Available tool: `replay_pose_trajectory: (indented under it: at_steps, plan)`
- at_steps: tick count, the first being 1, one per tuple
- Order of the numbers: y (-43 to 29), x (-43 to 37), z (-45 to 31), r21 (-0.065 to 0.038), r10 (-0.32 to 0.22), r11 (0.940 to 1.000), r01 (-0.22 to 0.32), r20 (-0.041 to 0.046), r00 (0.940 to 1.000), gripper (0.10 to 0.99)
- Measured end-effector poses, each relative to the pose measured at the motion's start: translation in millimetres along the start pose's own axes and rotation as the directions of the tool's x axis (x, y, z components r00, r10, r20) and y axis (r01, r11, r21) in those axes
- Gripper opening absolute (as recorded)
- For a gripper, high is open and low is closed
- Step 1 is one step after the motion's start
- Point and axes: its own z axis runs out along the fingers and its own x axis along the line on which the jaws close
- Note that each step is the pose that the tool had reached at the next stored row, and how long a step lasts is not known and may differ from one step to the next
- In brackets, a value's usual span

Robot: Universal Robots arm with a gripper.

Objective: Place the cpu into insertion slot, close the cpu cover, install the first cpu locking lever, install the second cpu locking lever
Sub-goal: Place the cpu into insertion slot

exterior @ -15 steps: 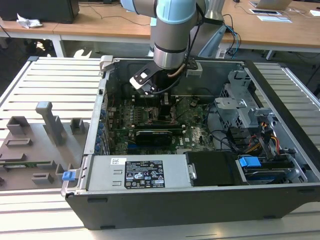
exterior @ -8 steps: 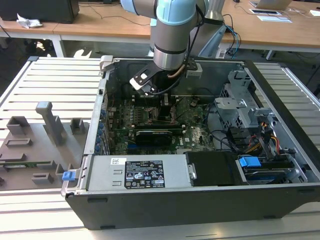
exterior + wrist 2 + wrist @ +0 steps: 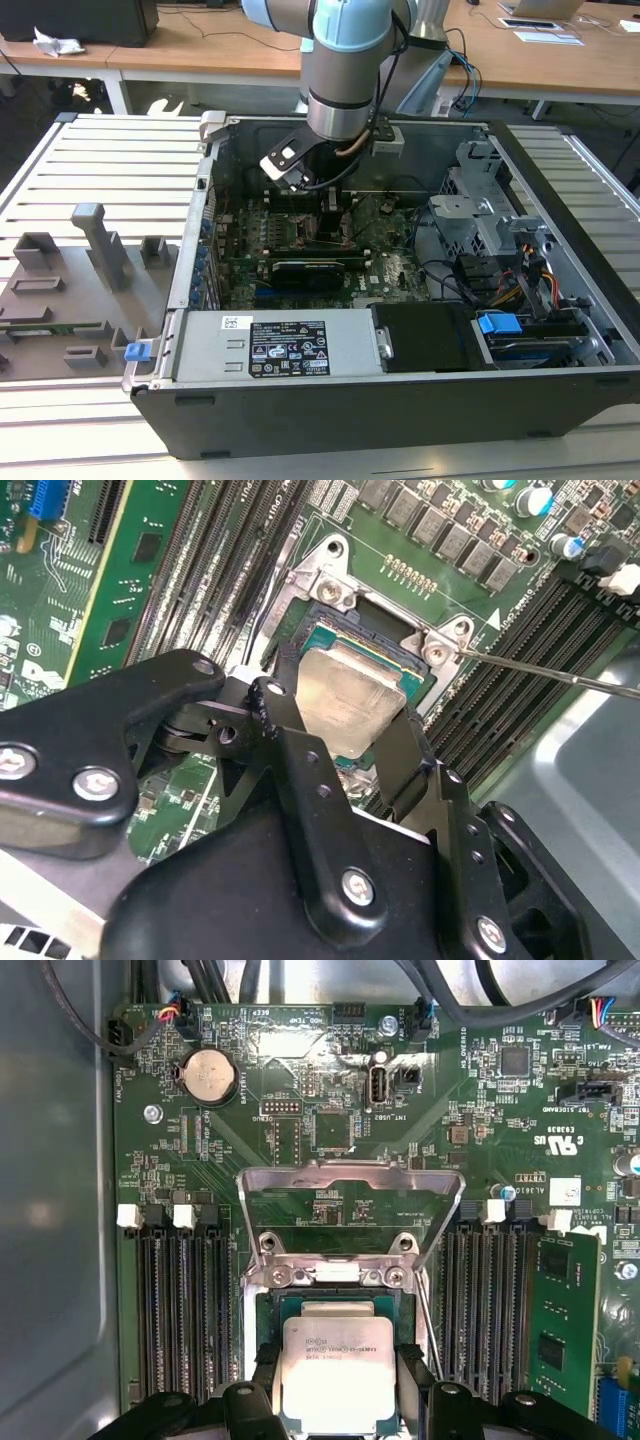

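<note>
Arm (image 3: 340,80) reaches down into the open computer case (image 3: 560,400), which sits on the slatted surface (image 3: 110,150). The hand (image 3: 333,215) is low over the motherboard (image 3: 390,262), about mid-board.

Hand state: closed on the cpu (image 3: 335,1370). In both wrist views the two black fingers (image 3: 262,1380) press against opposite edges of the chip, silver-grey top facing up.

Cpu position: directly over the insertion slot (image 3: 300,1300). In the second wrist view the cpu (image 3: 350,695) looks slightly tilted against the slot (image 3: 345,640), with shadow under its near edge (cannot tell whether any corner already touches the socket). Part of the slot's frame shows beyond the chip's far edge.

Cpu cover (image 3: 345,1172): swung up and open, hinged at the slot's far side. Green board is visible through its square window.

A thin metal rod (image 3: 550,670) runs out from the socket's bracket across the neighbouring memory slots (image 3: 520,650). More long black memory slots (image 3: 180,1310) flank the socket on the other side.

Elsewhere: coin cell (image 3: 210,1072) on the board past the cover; grey holders (image 3: 95,235) on the surface at the exterior view's left, just beside the case.
</note>
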Motion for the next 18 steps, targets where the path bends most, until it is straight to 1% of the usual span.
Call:
replay_pose_trajectory:
  at_steps: [6,12,13,14,17,18]
  plan:
    - [0.3,0.0,2.3,0.0,0.0,1.0,0.0,-0.0001,1.0,0.541]
    - [0.5,0.1,2.9,-0.001,0.0,1.0,0.0,-0.0006,1.0,0.541]
    - [0.4,0.1,2.9,0.0,0.0,1.0,0.0,-0.0003,1.0,0.549]
    - [0.4,0.0,2.8,0.0,0.0,1.0,0.0,-0.0002,1.0,0.616]
    - [0.4,0.0,2.8,0.0,0.0,1.0,0.0,0.0001,1.0,0.616]
    - [0.3,0.0,0.9,0.0,0.0,1.0,0.0,0.0,1.0,0.616]
